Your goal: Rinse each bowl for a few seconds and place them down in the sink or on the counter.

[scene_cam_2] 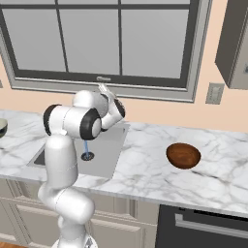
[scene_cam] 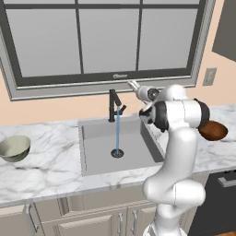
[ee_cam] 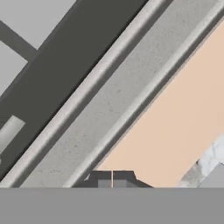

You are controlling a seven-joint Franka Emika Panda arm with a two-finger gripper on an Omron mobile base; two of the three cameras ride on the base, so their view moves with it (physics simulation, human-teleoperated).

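Observation:
A pale greenish-beige bowl point(scene_cam: 14, 148) point(scene_cam_2: 1, 127) sits on the white marble counter point(scene_cam: 46, 168) point(scene_cam_2: 140, 172) left of the sink point(scene_cam: 99, 154) point(scene_cam_2: 105, 156). On the counter to the sink's right rests a dark reddish-brown bowl point(scene_cam: 214, 131) point(scene_cam_2: 183, 155). Water point(scene_cam: 118, 131) runs from the black faucet point(scene_cam: 113, 105) down to the drain point(scene_cam: 117, 153). My gripper point(scene_cam: 133, 85) point(scene_cam_2: 102, 88) point(ee_cam: 112, 179) is raised behind the sink's right back corner, pointing up at the window frame. It is shut with nothing in it, and stands apart from both bowls.
A large window point(scene_cam: 106, 41) point(scene_cam_2: 101, 38) with a grey sill spans the wall behind the sink. A wall outlet point(scene_cam: 209, 76) point(scene_cam_2: 214, 93) is at the right, under an upper cabinet point(scene_cam_2: 235, 43). A dark appliance front point(scene_cam_2: 208, 225) sits below the right counter.

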